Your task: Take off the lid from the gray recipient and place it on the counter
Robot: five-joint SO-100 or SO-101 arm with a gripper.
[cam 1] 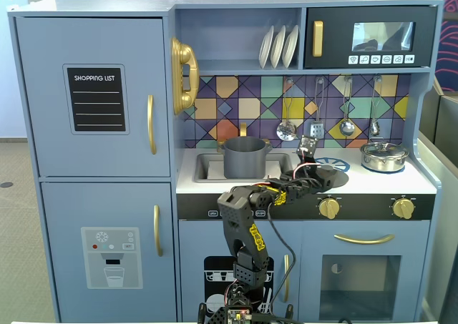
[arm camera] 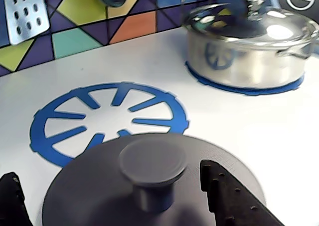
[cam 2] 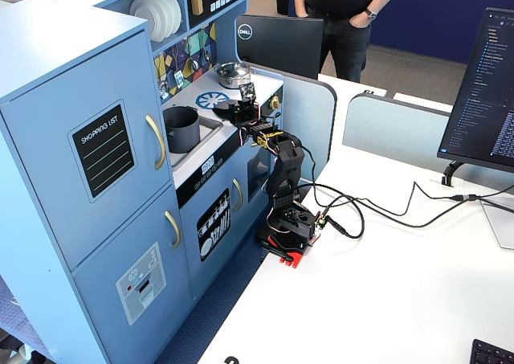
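Round matte dark-gray lid (arm camera: 149,186) with its small central knob is lying flat on the white desk (arm camera: 259,131) of the blue toy kitchen, directly under the black 2-finger hand (arm camera: 119,198). In the wrist view the fingers (arm camera: 234,201) are standing 1 on each side of the knob with clear gaps, so the hand is spread wide and holding nothing. Just beyond the hand, the blue round burner print (arm camera: 107,118) is partly covered by the lid's far edge. Farther off to the right of the hand, a shiny silver pot (arm camera: 249,49) with its own lid is sitting on a 2nd burner. In a fixed view, the matte dark-gray cylindrical pot (cam 1: 245,157) is standing uncovered in the sink, left of the hand (cam 1: 315,172).
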